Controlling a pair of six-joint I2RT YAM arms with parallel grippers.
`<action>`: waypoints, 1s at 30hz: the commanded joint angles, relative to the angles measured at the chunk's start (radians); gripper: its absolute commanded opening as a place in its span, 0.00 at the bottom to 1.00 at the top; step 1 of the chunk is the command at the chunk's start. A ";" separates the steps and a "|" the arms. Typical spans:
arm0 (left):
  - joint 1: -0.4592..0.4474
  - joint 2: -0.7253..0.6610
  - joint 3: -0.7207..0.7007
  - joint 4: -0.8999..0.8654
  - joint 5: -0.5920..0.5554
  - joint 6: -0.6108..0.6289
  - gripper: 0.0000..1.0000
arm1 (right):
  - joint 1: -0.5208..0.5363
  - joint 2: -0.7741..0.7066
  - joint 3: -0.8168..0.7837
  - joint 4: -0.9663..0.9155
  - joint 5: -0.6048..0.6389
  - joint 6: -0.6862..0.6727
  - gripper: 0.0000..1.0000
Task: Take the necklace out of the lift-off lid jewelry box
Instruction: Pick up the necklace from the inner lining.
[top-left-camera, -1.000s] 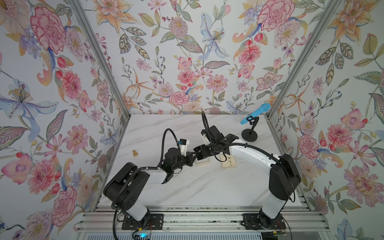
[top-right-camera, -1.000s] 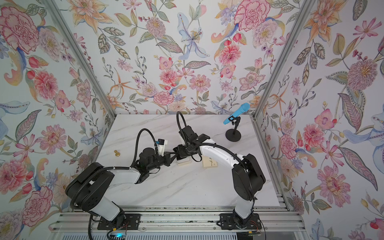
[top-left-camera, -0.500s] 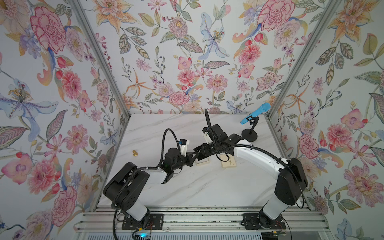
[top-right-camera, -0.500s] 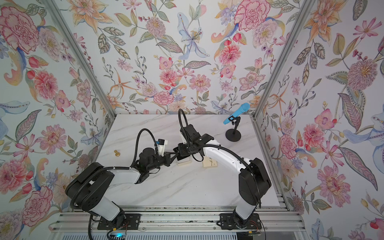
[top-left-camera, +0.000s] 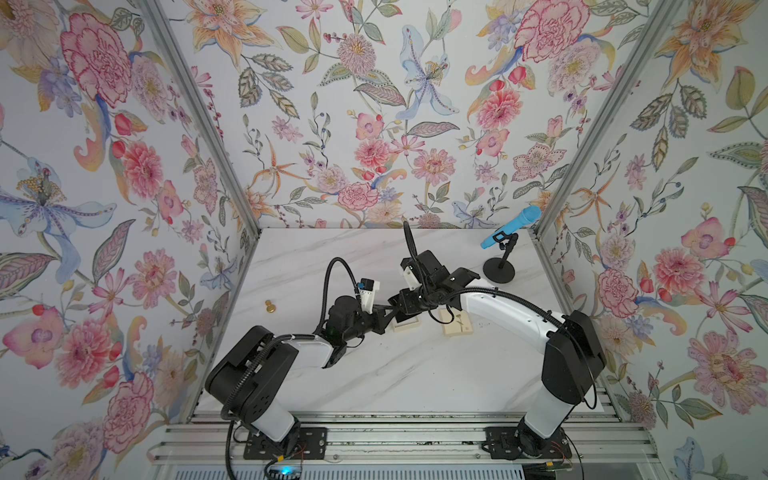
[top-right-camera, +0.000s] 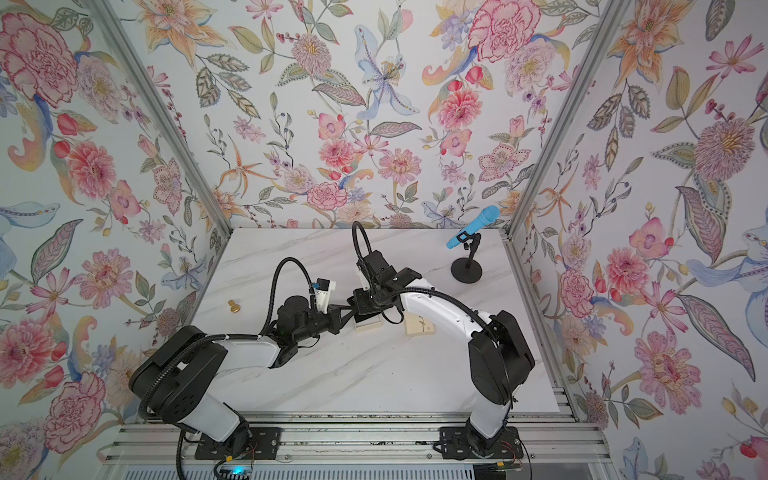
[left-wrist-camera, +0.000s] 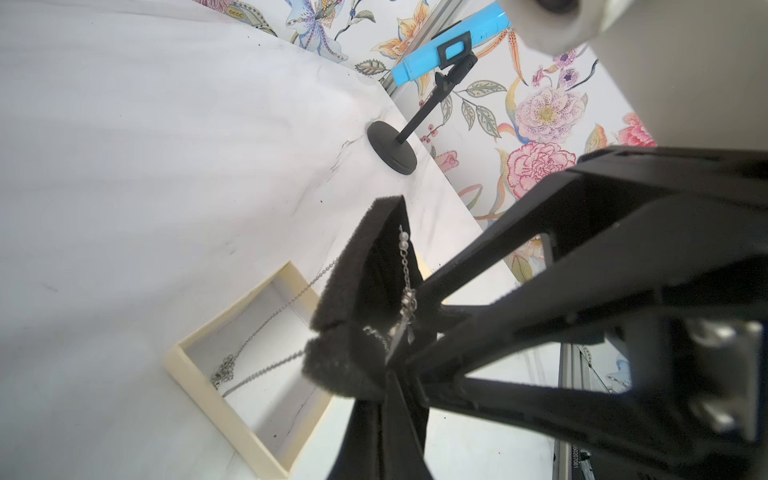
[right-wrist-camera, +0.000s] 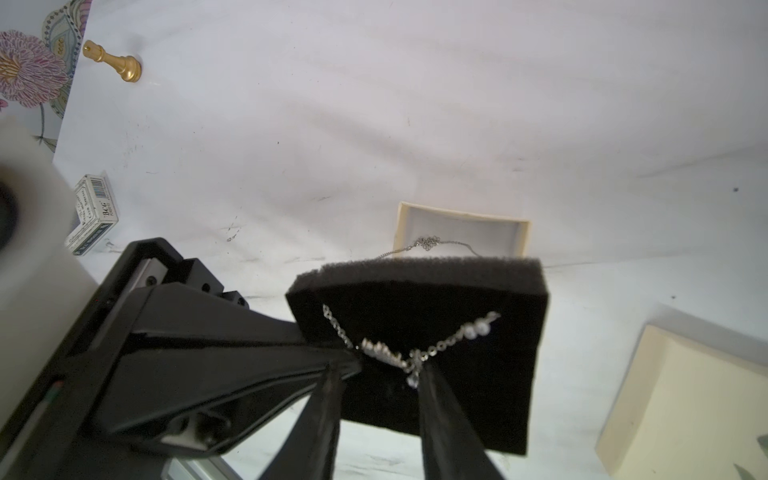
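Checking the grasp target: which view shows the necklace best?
Right wrist: the necklace lies face-on across the black foam, with the right gripper straddling the pendant. Left wrist sees the foam edge-on, chain trailing into the box. In both top views the arms hide it.

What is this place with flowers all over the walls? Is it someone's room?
Probably not: it looks like a small robot practice booth. The flowery walls are panels between metal posts, a left arm and a right arm are bolted to a rail by the table, and a blue microphone stands nearby.
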 joint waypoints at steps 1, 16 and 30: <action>0.003 -0.021 -0.010 0.044 0.025 0.009 0.00 | 0.011 0.024 0.042 0.003 -0.007 0.022 0.34; -0.002 -0.085 -0.022 0.043 0.027 0.025 0.00 | 0.013 0.069 0.076 0.009 -0.007 0.042 0.19; -0.001 -0.089 -0.016 -0.014 0.023 0.062 0.00 | 0.013 0.021 0.072 0.021 0.025 0.035 0.00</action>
